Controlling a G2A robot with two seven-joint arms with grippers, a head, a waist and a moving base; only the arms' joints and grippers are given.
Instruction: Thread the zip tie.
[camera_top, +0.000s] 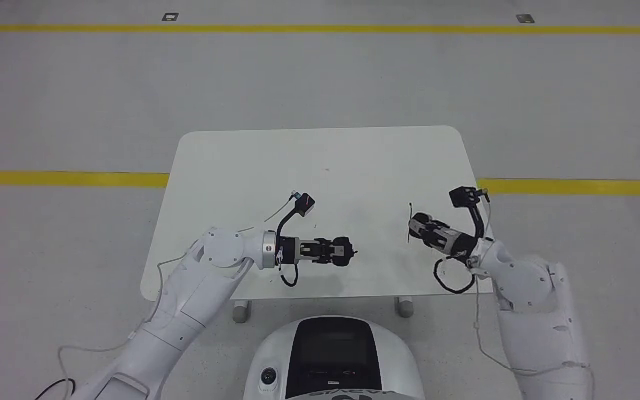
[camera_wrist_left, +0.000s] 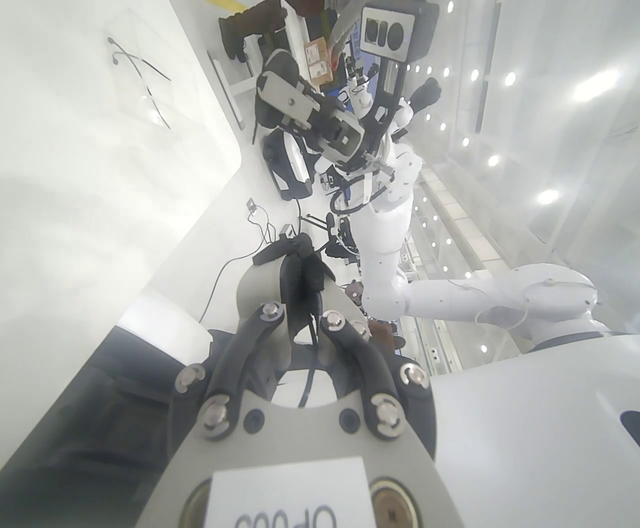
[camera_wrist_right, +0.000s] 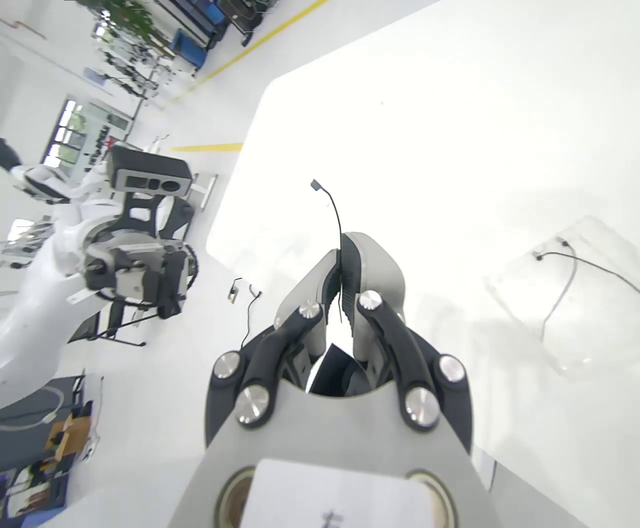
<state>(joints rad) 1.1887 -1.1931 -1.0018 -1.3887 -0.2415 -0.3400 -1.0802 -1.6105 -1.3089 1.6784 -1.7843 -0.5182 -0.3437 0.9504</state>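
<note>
Right gripper (camera_wrist_right: 341, 255) is pinching the thin black plastic zip tie (camera_wrist_right: 334, 210) mid-strap, its square head sticking out past the fingertips above the white table (camera_wrist_right: 450, 125). Left gripper (camera_wrist_left: 300, 265) is sitting closed, well apart; can't tell on what. I'm suggesting steadying the head, lining up the slot, and closing in slowly.

The top camera looks steeply down from above the arms, taking in the whole table (camera_top: 320, 160) from some height. Each wrist camera sits close behind its own fingers: the left gripper (camera_wrist_left: 298, 255) faces along the table's edge toward the other arm (camera_wrist_left: 385, 235), the right gripper (camera_wrist_right: 343, 250) across the tabletop. Both share what may be a clear bag (camera_wrist_left: 142, 85).
</note>
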